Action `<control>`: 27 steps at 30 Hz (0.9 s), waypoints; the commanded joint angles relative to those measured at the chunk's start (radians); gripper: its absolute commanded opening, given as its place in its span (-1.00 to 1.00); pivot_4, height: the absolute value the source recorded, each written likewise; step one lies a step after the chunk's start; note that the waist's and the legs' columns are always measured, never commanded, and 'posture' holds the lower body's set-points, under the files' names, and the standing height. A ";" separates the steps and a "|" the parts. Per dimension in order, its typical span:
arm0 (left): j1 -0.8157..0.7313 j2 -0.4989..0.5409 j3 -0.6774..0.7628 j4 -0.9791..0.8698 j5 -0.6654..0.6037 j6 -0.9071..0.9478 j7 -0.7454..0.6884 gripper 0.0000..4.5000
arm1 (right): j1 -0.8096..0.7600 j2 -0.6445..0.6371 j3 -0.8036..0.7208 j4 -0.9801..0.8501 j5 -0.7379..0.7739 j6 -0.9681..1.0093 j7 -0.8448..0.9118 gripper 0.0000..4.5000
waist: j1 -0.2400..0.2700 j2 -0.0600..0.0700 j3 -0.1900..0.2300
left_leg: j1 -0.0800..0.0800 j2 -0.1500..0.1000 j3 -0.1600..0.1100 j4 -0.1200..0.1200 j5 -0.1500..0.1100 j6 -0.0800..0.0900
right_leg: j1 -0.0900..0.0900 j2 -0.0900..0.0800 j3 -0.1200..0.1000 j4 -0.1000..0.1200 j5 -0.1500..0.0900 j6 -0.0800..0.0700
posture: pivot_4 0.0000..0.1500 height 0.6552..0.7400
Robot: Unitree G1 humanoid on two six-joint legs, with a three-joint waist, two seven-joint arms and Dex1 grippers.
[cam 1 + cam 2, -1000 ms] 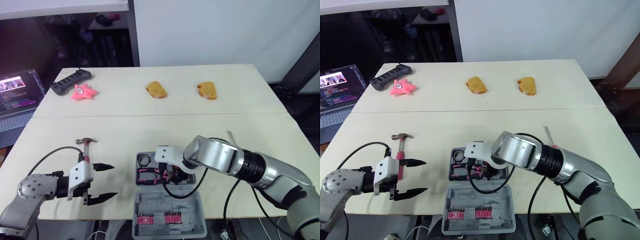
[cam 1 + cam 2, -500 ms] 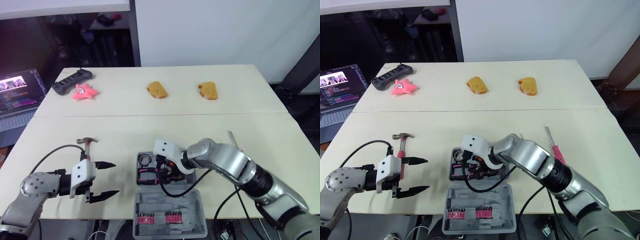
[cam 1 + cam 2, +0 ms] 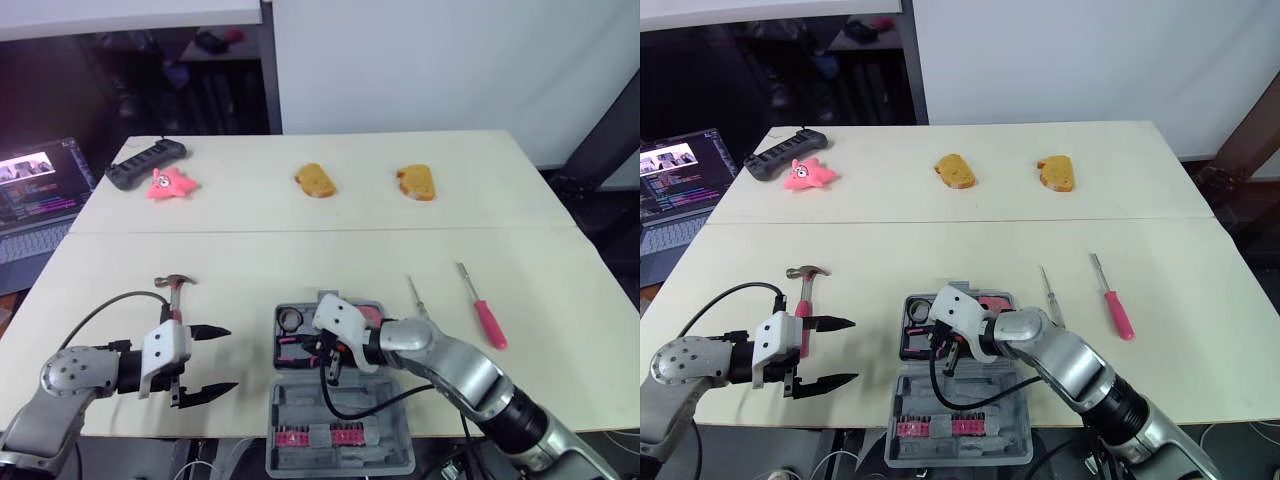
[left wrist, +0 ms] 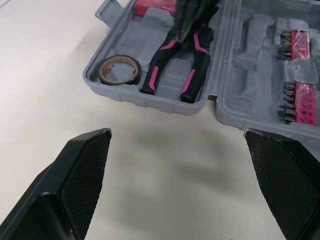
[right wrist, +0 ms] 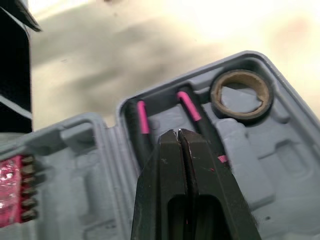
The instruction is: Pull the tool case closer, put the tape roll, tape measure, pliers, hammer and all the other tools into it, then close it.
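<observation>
Evidently the packing is partway done: the tool case (image 3: 300, 405) lies open at the near edge of the surface, with the tape roll (image 4: 120, 79) and pliers (image 4: 195, 55) seated in its tray. The right end effector (image 5: 179, 135) hovers over the pliers with its fingers pressed together on nothing. The left end effector (image 3: 215, 358) is spread wide and empty, just beside the hammer (image 3: 803, 290), which lies on the surface left of the case. Two screwdrivers (image 3: 1117, 310) rest on the surface to the right of the case. The hammer looks like the next pick. To do it well, the left arm should turn so its fingers straddle the pink handle near the head, where the weight sits. It should then clamp firmly and lift clear of the case wall. The right arm should back away first to free the tray.
</observation>
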 commanded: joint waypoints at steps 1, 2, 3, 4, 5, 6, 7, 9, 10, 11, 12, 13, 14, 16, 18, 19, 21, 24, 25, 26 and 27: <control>0.002 0.011 0.020 -0.021 -0.010 -0.002 0.000 1.00 | 0.035 0.013 -0.033 -0.045 -0.006 -0.045 0.004 -0.98 | 0.000 0.000 0.000 | 0.000 0.000 0.000 0.000 0.000 0.000 | 0.000 0.000 0.000 0.001 0.000 0.000 | 1.00 1.00; 0.002 0.012 0.021 -0.020 -0.010 -0.002 -0.001 1.00 | 0.043 0.021 -0.039 -0.047 -0.005 -0.047 0.002 -0.98 | 0.000 0.000 0.000 | 0.000 0.000 0.000 0.000 0.000 0.000 | 0.000 0.000 0.000 0.001 0.000 0.000 | 1.00 1.00; 0.002 0.012 0.021 -0.020 -0.010 -0.002 -0.002 1.00 | 0.052 0.019 -0.036 -0.046 -0.012 -0.050 0.004 -0.98 | 0.000 0.000 0.000 | 0.000 0.000 0.000 0.000 0.000 0.000 | 0.000 0.000 0.000 0.002 0.000 0.000 | 1.00 1.00; 0.003 0.013 0.022 -0.019 -0.010 -0.003 -0.003 1.00 | 0.057 0.015 -0.030 -0.039 -0.024 -0.046 0.003 -0.98 | 0.000 0.000 0.000 | 0.000 0.000 0.000 0.001 0.000 0.000 | 0.000 0.000 0.000 0.002 0.000 0.000 | 1.00 1.00; 0.003 0.014 0.022 -0.019 -0.010 -0.003 -0.004 1.00 | 0.060 0.010 -0.023 -0.030 -0.038 -0.032 -0.002 -0.98 | 0.000 0.000 0.000 | 0.000 0.000 0.000 0.001 0.000 0.000 | 0.000 0.000 0.000 0.002 0.000 0.000 | 1.00 1.00; 0.003 0.015 0.022 -0.019 -0.010 -0.003 -0.005 1.00 | 0.062 0.007 -0.019 -0.023 -0.048 -0.022 -0.005 -0.98 | 0.000 0.000 0.000 | 0.000 0.000 0.000 0.001 0.000 0.000 | 0.000 0.000 0.000 0.002 0.000 0.000 | 1.00 1.00; 0.003 0.015 0.024 -0.019 -0.011 -0.003 -0.006 1.00 | 0.063 0.003 -0.013 -0.018 -0.058 -0.012 -0.005 -0.98 | 0.000 0.000 0.000 | 0.000 0.000 0.000 0.001 0.000 0.000 | 0.000 0.000 0.000 0.002 0.000 0.000 | 1.00 1.00; 0.003 0.017 0.026 -0.021 -0.013 -0.001 -0.007 1.00 | 0.067 -0.015 0.018 0.001 -0.084 0.064 -0.010 -0.98 | 0.001 0.000 0.000 | 0.000 0.000 0.000 0.001 0.000 0.000 | 0.000 0.000 0.000 0.003 0.000 0.000 | 1.00 1.00; 0.003 0.019 0.028 -0.022 -0.014 0.000 -0.007 1.00 | 0.071 -0.026 0.034 0.006 -0.089 0.110 -0.007 -0.98 | 0.001 0.000 0.000 | 0.000 0.000 0.000 0.001 0.000 0.000 | 0.000 0.000 0.000 0.003 0.000 0.000 | 1.00 1.00; 0.003 0.021 0.030 -0.022 -0.014 0.001 -0.008 1.00 | 0.075 -0.026 0.035 0.014 -0.091 0.157 -0.018 -0.98 | 0.001 0.000 -0.001 | 0.000 0.000 0.000 0.001 0.000 0.000 | 0.000 0.000 0.000 0.003 0.000 0.000 | 1.00 1.00; 0.004 0.022 0.030 -0.022 -0.015 0.001 -0.009 1.00 | 0.076 -0.026 0.037 0.026 -0.099 0.186 -0.029 -0.98 | 0.001 -0.001 -0.002 | 0.001 0.000 0.000 0.001 0.000 0.000 | 0.001 0.000 0.000 0.003 0.000 0.000 | 1.00 1.00; 0.005 0.024 0.032 -0.022 -0.015 0.000 -0.010 1.00 | 0.076 -0.028 0.041 0.031 -0.104 0.204 -0.034 -0.98 | 0.004 -0.001 -0.002 | 0.001 0.000 0.000 0.001 0.000 0.000 | 0.001 0.000 0.000 0.003 0.000 0.000 | 1.00 1.00; 0.005 0.025 0.033 -0.022 -0.014 0.000 -0.011 1.00 | 0.077 -0.037 0.053 0.036 -0.114 0.219 -0.037 -0.98 | 0.006 -0.002 -0.004 | 0.001 0.000 0.000 0.001 0.000 0.000 | 0.002 0.000 0.000 0.003 0.000 0.000 | 1.00 1.00; 0.007 0.027 0.037 -0.023 -0.015 0.002 -0.012 1.00 | 0.075 -0.061 0.085 0.037 -0.133 0.235 -0.034 -0.98 | 0.007 -0.003 -0.007 | 0.003 0.000 0.000 0.001 0.000 0.001 | 0.004 0.000 0.000 0.002 0.000 0.000 | 1.00 1.00; 0.006 0.030 0.039 -0.021 -0.016 0.002 -0.014 1.00 | 0.072 -0.080 0.114 0.035 -0.149 0.235 -0.028 -0.98 | 0.009 -0.003 -0.010 | 0.004 0.000 -0.001 0.001 -0.001 0.001 | 0.007 -0.001 -0.001 0.000 -0.001 0.000 | 1.00 1.00; 0.006 0.031 0.040 -0.020 -0.016 0.003 -0.015 1.00 | 0.072 -0.082 0.120 0.036 -0.152 0.239 -0.031 -0.98 | 0.010 -0.003 -0.010 | 0.007 0.000 -0.002 0.001 -0.001 0.002 | 0.012 -0.001 -0.002 -0.003 -0.001 0.000 | 1.00 1.00; 0.003 0.033 0.041 -0.019 -0.016 0.005 -0.016 1.00 | 0.067 -0.092 0.154 0.043 -0.171 0.260 -0.034 -0.98 | 0.010 -0.002 -0.014 | 0.018 0.000 -0.003 -0.001 -0.004 0.005 | 0.022 -0.001 -0.005 -0.010 -0.002 0.001 | 1.00 1.00; 0.001 0.038 0.041 -0.016 -0.018 0.006 -0.018 1.00 | 0.062 -0.090 0.185 0.054 -0.182 0.299 -0.038 -0.98 | 0.010 -0.002 -0.023 | 0.021 0.000 -0.004 0.000 -0.005 0.008 | 0.026 -0.002 -0.005 -0.011 -0.003 0.003 | 1.00 1.00; 0.000 0.040 0.040 -0.016 -0.019 0.007 -0.018 1.00 | 0.061 -0.086 0.191 0.056 -0.184 0.312 -0.041 -0.98 | 0.010 -0.002 -0.024 | 0.021 0.000 -0.004 0.000 -0.005 0.008 | 0.027 -0.003 -0.005 -0.011 -0.003 0.003 | 1.00 1.00; 0.001 0.041 0.039 -0.018 -0.020 0.009 -0.019 1.00 | 0.058 -0.081 0.197 0.057 -0.185 0.330 -0.044 -0.98 | 0.010 -0.003 -0.026 | 0.021 -0.001 -0.004 0.000 -0.006 0.008 | 0.027 -0.003 -0.005 -0.011 -0.003 0.003 | 1.00 1.00; 0.001 0.042 0.038 -0.019 -0.021 0.011 -0.020 1.00 | 0.055 -0.076 0.204 0.056 -0.185 0.344 -0.047 -0.98 | 0.010 -0.002 -0.029 | 0.021 -0.001 -0.004 0.000 -0.006 0.008 | 0.027 -0.004 -0.005 -0.012 -0.003 0.003 | 1.00 1.00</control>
